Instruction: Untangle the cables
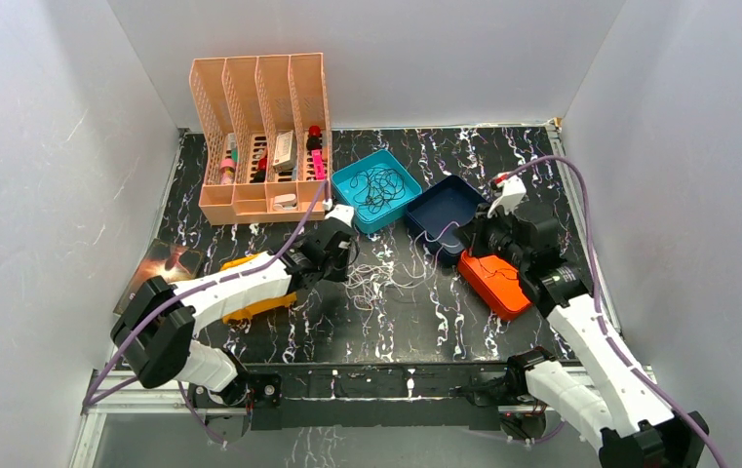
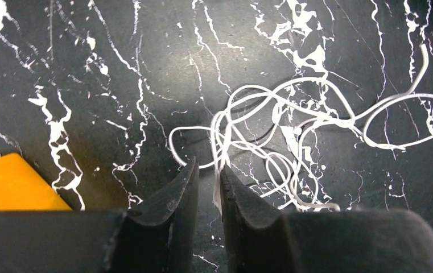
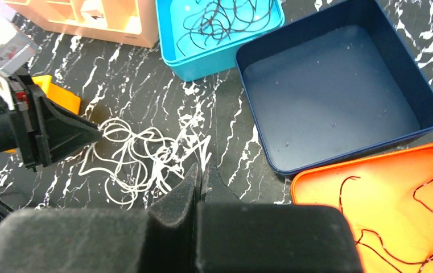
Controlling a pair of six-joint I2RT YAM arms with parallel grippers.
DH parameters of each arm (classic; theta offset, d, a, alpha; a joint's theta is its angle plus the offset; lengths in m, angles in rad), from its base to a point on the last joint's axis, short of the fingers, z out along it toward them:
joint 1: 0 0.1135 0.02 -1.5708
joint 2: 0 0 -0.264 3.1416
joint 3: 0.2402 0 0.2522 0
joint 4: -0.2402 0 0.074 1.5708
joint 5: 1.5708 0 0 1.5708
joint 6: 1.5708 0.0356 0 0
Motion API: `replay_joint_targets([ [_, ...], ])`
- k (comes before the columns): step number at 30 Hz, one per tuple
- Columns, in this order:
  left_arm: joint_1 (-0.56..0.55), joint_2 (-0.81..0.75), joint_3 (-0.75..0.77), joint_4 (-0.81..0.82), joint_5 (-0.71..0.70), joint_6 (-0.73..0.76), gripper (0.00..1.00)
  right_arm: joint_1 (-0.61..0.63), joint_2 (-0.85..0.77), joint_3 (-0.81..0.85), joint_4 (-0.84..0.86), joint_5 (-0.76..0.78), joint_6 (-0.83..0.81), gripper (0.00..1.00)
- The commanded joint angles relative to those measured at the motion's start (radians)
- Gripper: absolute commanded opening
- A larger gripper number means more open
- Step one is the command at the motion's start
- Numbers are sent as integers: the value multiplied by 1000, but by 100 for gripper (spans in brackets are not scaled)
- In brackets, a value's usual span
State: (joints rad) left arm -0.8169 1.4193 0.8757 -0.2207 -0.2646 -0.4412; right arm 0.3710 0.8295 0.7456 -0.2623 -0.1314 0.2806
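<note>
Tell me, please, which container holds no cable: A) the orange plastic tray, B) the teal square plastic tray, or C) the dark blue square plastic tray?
C: the dark blue square plastic tray shows a bare floor, whereas the teal tray holds black cables and the orange tray a thin dark cable.

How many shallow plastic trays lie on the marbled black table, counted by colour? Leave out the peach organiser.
Teal shallow plastic tray: 1
Dark blue shallow plastic tray: 1
Orange shallow plastic tray: 1
Yellow-orange shallow plastic tray: 1
Total: 4
</note>
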Motion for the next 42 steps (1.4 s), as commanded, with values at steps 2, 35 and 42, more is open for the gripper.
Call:
replay_joint_targets([
  [2,11,-100,-17,-25,-71,-17,25,2,-44,122,-10,-63,-47,0],
  [35,-25,-348,-214,766,367,250,98,3,56,308,46,-219,194,0],
  [42,-128,-151,-154,918,384,328,98,2,63,324,63,-243,227,0],
])
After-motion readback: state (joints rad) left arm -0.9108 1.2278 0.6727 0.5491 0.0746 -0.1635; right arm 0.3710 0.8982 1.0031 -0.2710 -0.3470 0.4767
